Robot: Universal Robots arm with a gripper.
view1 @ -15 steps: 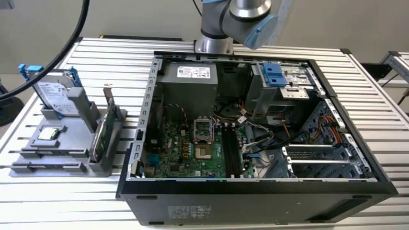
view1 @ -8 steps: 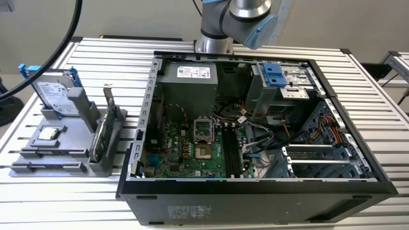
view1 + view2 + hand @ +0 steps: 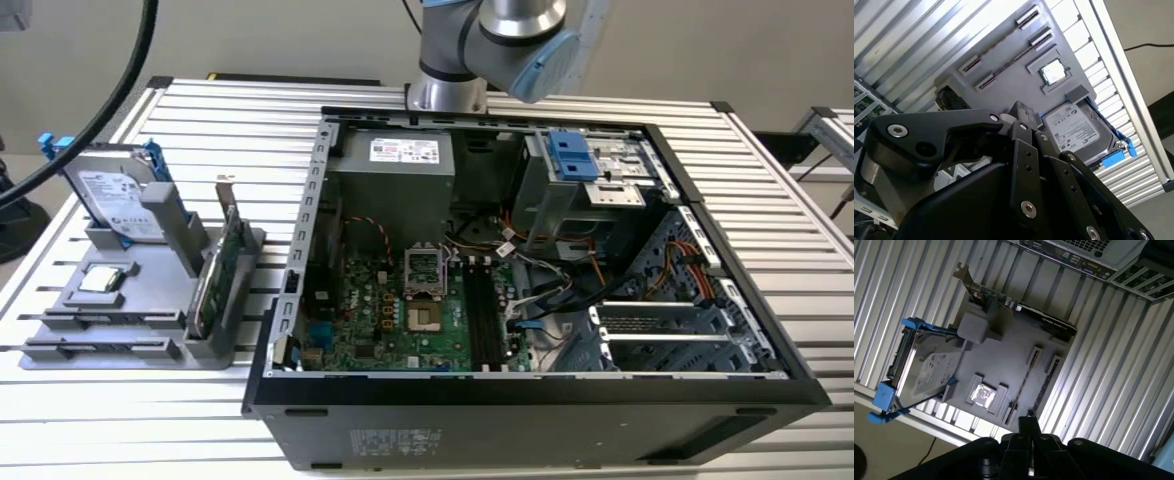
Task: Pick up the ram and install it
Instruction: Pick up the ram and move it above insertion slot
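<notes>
**Q:** State the location of the ram.

**A:** The ram (image 3: 1023, 384) stands on edge in the gray holder (image 3: 200, 345). It shows as a thin dark strip running between two end brackets. Whether the neighbouring row holds a second stick cannot be told. In the exterior view the holder sits on the slatted table (image 3: 200, 110), at 9 o'clock from the open computer case (image 3: 400, 420).

**Q:** State the other contents of the holder.

**A:**
- The hard drive (image 3: 114, 195) with blue rails is upright at the 12 o'clock end.
- The processor chip (image 3: 107, 280) lies flat near the middle.
- The green card (image 3: 214, 280) stands on edge along the 3 o'clock side, nearest the case.
- The ram rows occupy the 6 o'clock end.

**Q:** State the gripper condition.

**A:** In both wrist views the gripper (image 3: 1019, 112) hangs above the holder and clear of the ram. Its links converge and the fingertips are drawn together, with nothing held between them. The arm (image 3: 494, 40) enters at 12 o'clock of the case.

**Q:** State the installation status.

**A:** Not yet done. The black slots (image 3: 483, 320) lie on the motherboard (image 3: 387, 310) inside the case, well apart from the ram.
</notes>
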